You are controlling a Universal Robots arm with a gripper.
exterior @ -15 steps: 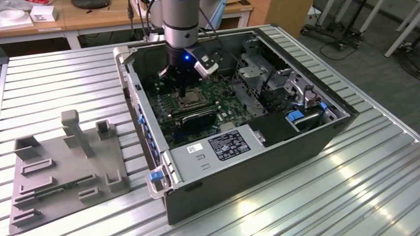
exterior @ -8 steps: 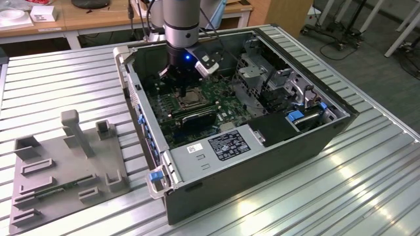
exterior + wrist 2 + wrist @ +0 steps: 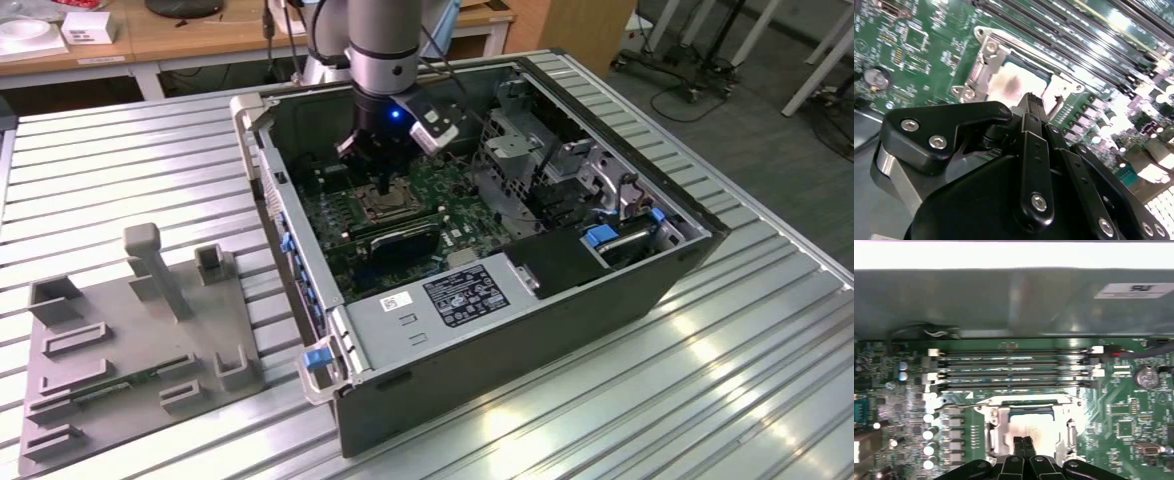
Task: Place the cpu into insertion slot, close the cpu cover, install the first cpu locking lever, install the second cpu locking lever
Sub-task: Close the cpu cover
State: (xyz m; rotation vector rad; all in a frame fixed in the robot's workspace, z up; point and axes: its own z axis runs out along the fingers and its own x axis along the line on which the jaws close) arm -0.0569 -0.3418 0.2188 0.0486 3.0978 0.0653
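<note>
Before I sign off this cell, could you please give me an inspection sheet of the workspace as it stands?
Surface: ribbed silvery metal table, bearing an open black computer case.
Job's things: pale square cpu sits in the silvery-rimmed insertion slot; thin silvery cpu cover lies flat around it.
Clutter: grey moulded fixture plate with upright posts, beside the case.
Grippers: black gripper shut, nothing held, tips over the cpu.
Cables: dark cable by the green circuit board.
Surroundings: wooden desk with white boxes.
</note>
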